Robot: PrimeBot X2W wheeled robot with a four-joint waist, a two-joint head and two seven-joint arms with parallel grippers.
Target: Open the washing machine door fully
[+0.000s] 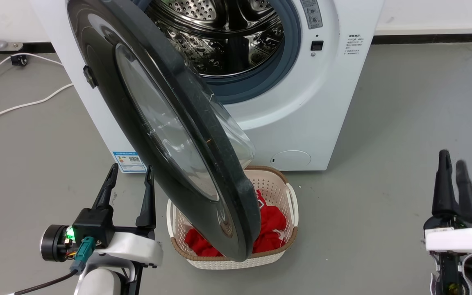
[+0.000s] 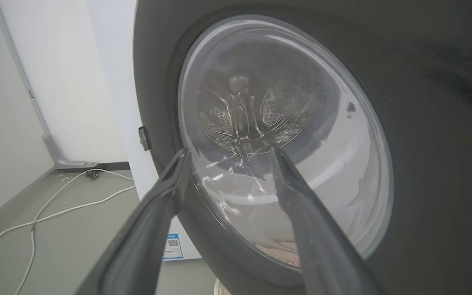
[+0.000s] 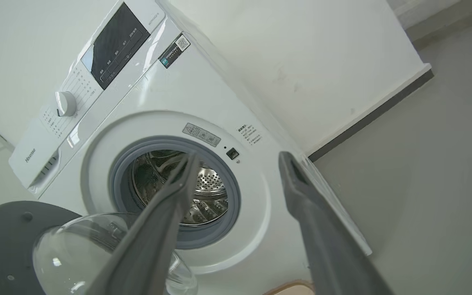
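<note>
Nearest us, our left claw [image 1: 130,171] stands spread and empty just beside the washing machine door [image 1: 166,131], on its left. Our right claw [image 1: 452,160], also spread and empty, sits well off to the right. The door hangs swung out over a basket [image 1: 291,196] of red cloth [image 1: 275,229]. Beyond, the steel drum [image 1: 228,37] lies exposed.
</note>
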